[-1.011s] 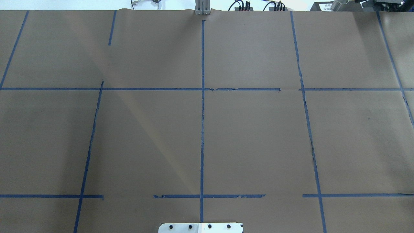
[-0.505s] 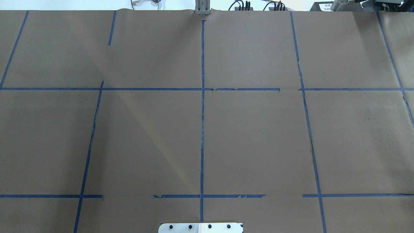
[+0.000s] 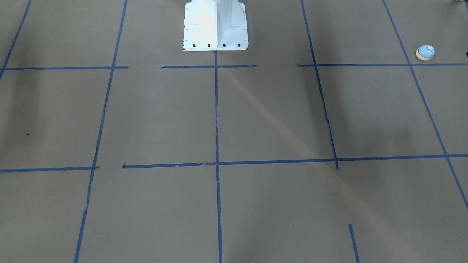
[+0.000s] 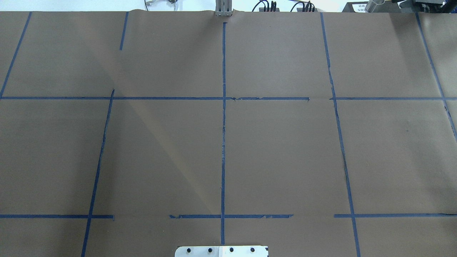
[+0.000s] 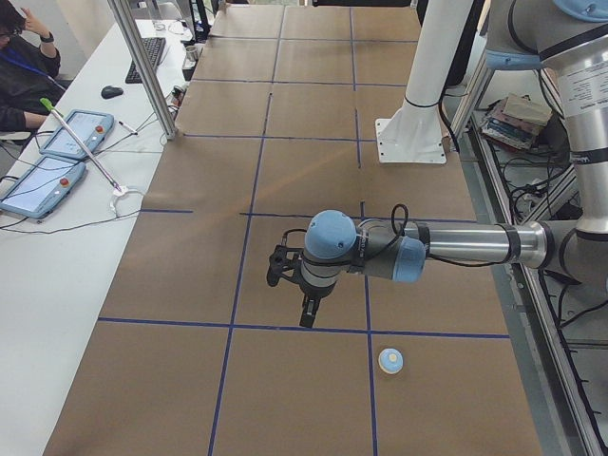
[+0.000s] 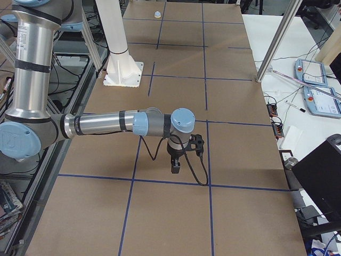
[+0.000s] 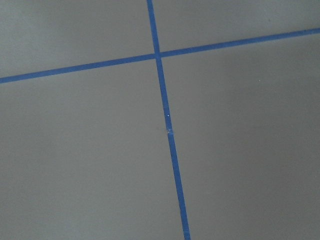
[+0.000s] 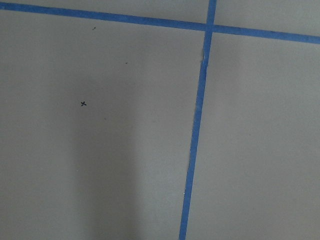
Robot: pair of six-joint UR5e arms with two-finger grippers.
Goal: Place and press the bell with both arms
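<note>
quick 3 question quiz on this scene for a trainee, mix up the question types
1. True or false: the bell sits on the table with no tool touching it.
2. Which arm is nearer the bell? A) left arm B) right arm C) both equally near
3. Fill in: the lines on the table are ____ tape.
Key: 1 true; 2 A; 3 blue.

Left pincer and right pincer hang pointing down from level, outstretched forearms.
</note>
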